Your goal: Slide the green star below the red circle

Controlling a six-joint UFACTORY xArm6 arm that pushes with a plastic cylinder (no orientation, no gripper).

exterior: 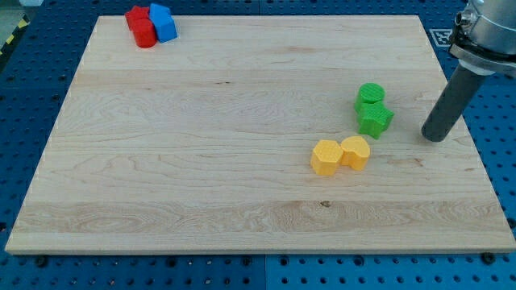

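Note:
The green star (376, 120) lies on the wooden board (201, 153) at the view's right, touching a green circle (370, 95) just above it. My tip (435, 138) rests on the board to the right of the green star, a short gap away. The red circle (144, 34) is far off at the view's top left, pressed against another red block (135, 16) and a blue block (163, 22).
A yellow hexagon (326, 157) and a yellow heart-like block (355, 152) touch each other below and left of the green star. The board's right edge (463, 129) runs close to my tip.

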